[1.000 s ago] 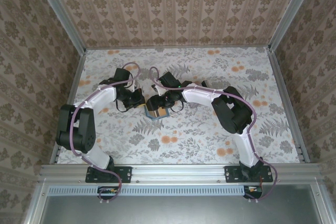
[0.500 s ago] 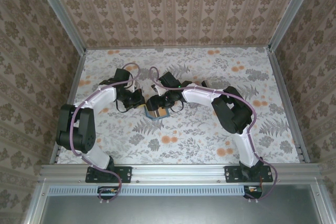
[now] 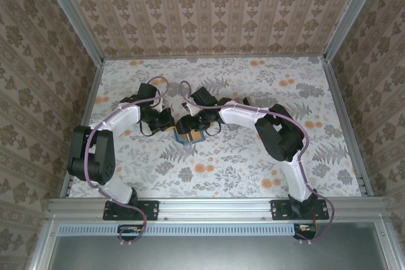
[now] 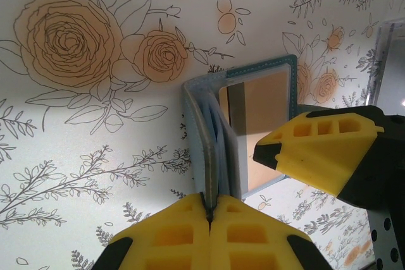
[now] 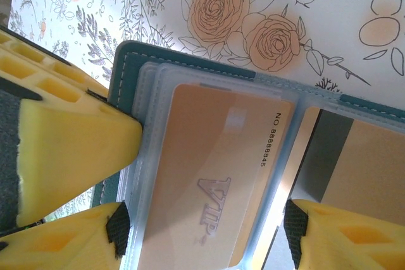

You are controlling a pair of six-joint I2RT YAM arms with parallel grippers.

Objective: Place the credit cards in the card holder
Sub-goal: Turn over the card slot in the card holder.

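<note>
On the worktop (image 3: 247, 165), clear of every edge, lies one card holder (image 4: 215, 131), two tan cards (image 5: 215, 181) sleeved. Left jaws clench its leaf; right jaws straddle one card, grip unclear.

Left end effector (image 4: 209, 214) pinched, right (image 5: 205, 245) wide.

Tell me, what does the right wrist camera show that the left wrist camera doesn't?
Right wrist view: a tan card printed VIP with a number, lying under a clear sleeve, and the right gripper with its yellow fingers spread either side of it.

Left wrist view: the left gripper pinched shut on a thin leaf of the teal card holder, seen edge-on with its leaves fanned apart.

Both: the card holder lying open on the floral table cover.
</note>
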